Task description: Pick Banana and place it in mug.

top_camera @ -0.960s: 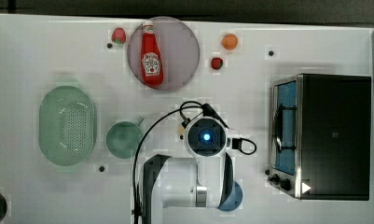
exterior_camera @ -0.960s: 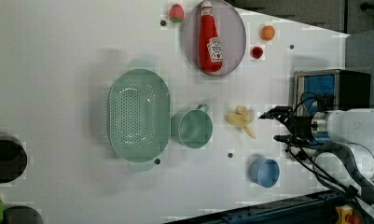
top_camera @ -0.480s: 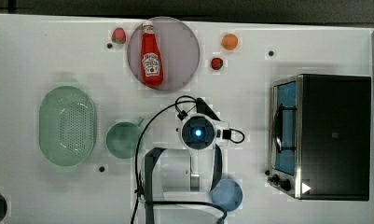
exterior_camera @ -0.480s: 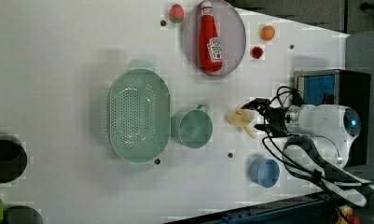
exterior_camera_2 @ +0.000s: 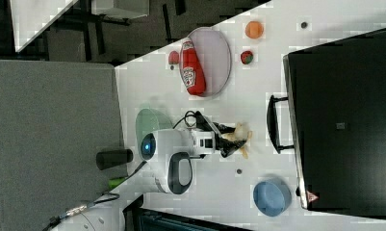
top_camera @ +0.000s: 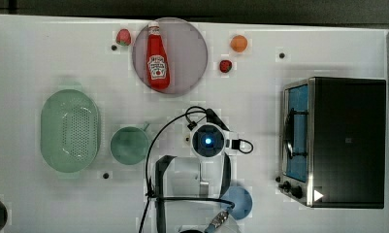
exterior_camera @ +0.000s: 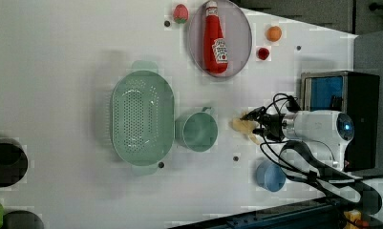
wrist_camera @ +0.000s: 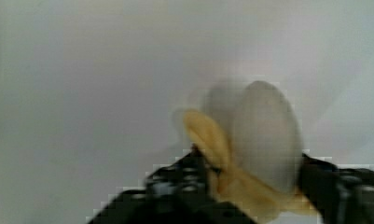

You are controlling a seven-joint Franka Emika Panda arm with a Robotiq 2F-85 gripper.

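The small pale-yellow curved banana (exterior_camera: 245, 128), partly peeled with a whitish rounded piece showing, lies on the white table (exterior_camera: 60, 47) just beside the dull-green round mug (exterior_camera: 197, 131). The black gripper (exterior_camera: 259, 125) is down over it, fingers either side; whether they pinch it I cannot tell. A blue cup (exterior_camera: 270, 175) sits nearby. The light-green perforated colander (exterior_camera: 141, 117) and the mug hold nothing; a red ketchup bottle (exterior_camera: 215, 39) lies on the grey plate (exterior_camera: 240, 36).
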